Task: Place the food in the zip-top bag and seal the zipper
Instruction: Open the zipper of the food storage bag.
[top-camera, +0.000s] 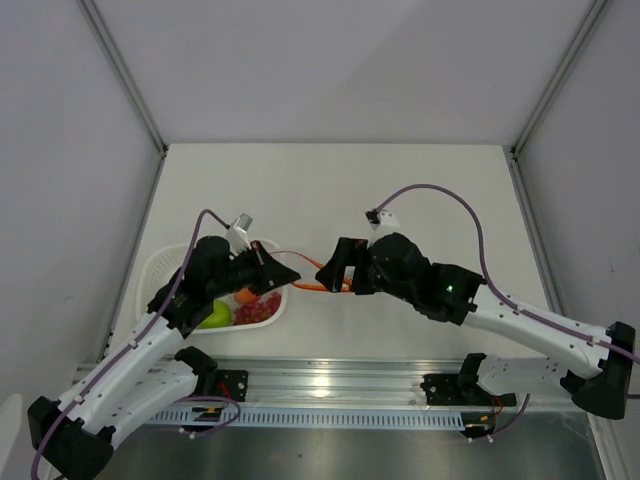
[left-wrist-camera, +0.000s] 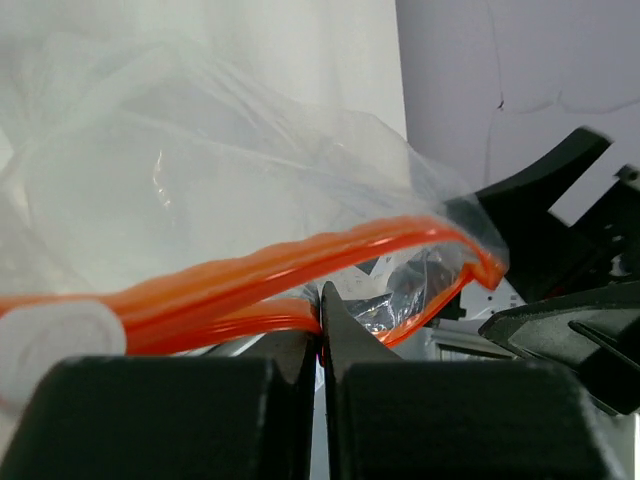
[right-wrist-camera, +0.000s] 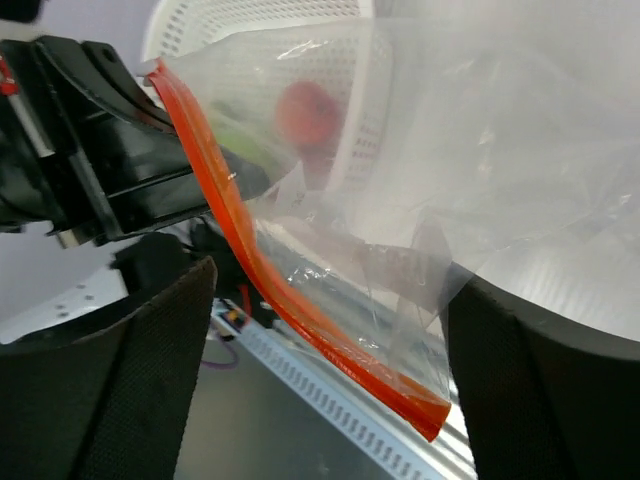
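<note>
in the white basket (top-camera: 160, 272) are kept a green apple (top-camera: 215, 316), red grapes (top-camera: 257, 310) and an orange fruit (top-camera: 245, 295). just beside it the zip-top bag (left-wrist-camera: 200, 180) is held up, its zipper (left-wrist-camera: 250, 275) pinched tight by the left gripper (left-wrist-camera: 321, 330). the right gripper (right-wrist-camera: 330, 300) is spread wide around the strip.

The zip-top bag (top-camera: 310, 287) hangs over the table (top-camera: 400, 190) between the left gripper (top-camera: 290, 278) and right gripper (top-camera: 338, 275), just right of the basket (top-camera: 160, 265) holding the apple (top-camera: 217, 316) and grapes (top-camera: 257, 311).
</note>
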